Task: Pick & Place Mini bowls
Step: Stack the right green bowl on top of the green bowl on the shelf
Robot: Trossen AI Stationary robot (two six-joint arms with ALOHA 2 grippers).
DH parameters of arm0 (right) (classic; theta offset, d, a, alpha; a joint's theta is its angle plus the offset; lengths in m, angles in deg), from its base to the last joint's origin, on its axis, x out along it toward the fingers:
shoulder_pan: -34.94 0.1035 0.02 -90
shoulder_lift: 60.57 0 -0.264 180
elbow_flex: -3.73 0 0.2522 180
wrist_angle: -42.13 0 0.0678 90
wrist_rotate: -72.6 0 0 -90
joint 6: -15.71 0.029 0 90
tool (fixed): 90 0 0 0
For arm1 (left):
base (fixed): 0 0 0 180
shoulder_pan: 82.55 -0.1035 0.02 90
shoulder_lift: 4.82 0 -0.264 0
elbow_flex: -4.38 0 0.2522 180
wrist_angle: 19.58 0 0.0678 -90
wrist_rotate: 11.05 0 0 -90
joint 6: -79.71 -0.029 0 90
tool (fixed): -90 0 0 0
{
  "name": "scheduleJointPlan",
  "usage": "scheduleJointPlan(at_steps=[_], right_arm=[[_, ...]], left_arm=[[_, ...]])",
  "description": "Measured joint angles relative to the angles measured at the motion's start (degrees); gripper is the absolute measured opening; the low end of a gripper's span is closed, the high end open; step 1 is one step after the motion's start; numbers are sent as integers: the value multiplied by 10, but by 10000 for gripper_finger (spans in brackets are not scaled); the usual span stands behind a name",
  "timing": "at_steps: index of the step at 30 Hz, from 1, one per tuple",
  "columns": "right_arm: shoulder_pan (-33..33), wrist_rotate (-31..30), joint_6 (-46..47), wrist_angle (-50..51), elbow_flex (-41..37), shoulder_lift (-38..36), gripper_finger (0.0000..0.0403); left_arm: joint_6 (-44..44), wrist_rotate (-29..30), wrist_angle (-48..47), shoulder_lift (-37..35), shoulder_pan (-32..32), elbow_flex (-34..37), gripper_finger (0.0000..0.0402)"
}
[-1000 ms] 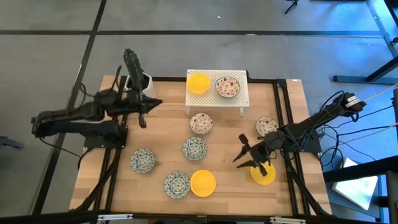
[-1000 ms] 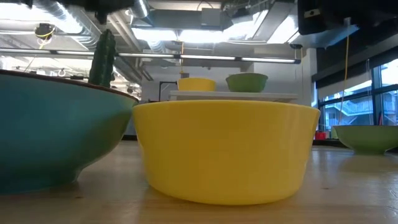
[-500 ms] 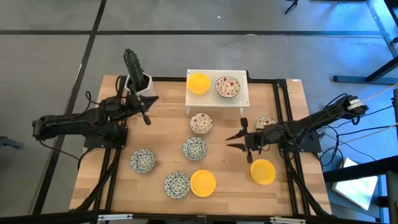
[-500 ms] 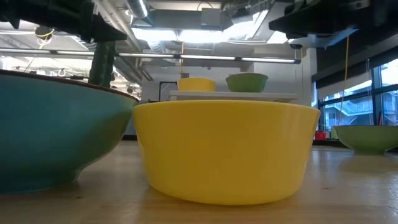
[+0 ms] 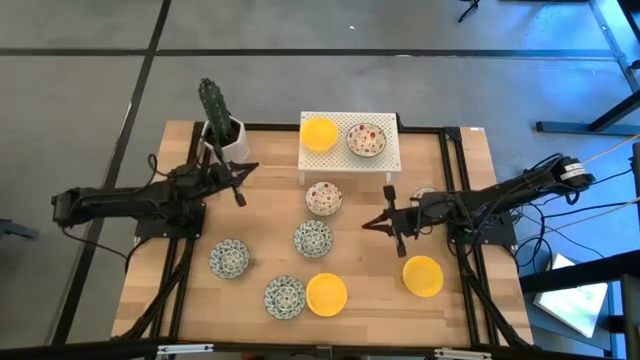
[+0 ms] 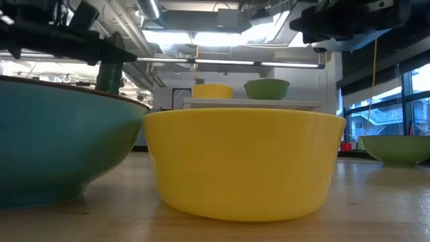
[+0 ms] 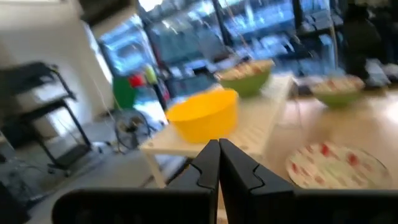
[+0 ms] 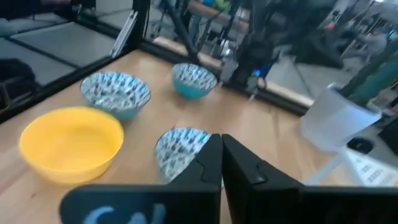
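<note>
Progress looks like two mini bowls [image 5: 343,136] up on the white rack [image 5: 388,153] and seven scattered on the counter [image 5: 260,210], while right gripper [image 5: 391,222] and left gripper [image 5: 236,183] hover empty, fingers together.

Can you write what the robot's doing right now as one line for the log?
left gripper: shut, empty, near cactus pot | right gripper: shut, empty, above table | yellow bowl: on table

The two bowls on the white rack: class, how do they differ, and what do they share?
The yellow bowl is plain inside; the floral bowl is cream with reddish flowers. The yellow bowl sits at the left end of the white rack; the floral bowl sits nearer the right end. Both are small, round, upright and empty.
</note>
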State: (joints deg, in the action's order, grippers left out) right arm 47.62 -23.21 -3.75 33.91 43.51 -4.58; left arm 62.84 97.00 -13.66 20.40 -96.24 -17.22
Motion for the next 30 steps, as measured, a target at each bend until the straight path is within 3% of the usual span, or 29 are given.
scheduleJointPlan(at_steps=[4, 17, 23, 30], right_arm=[[-16, -1, -11, -48, 0, 0, 8], [-62, -2, 9, -78, 0, 5, 9], [-62, -2, -1, -103, 0, 8, 8], [-62, -45, 8, -117, 0, 9, 8]], left_arm=[[-5, -22, 67, -6, -30, 27, 1], [-15, -60, 96, -27, -109, 28, 4], [-36, -89, 158, -27, -120, 28, 2], [-36, -82, 116, -26, -120, 28, 7]])
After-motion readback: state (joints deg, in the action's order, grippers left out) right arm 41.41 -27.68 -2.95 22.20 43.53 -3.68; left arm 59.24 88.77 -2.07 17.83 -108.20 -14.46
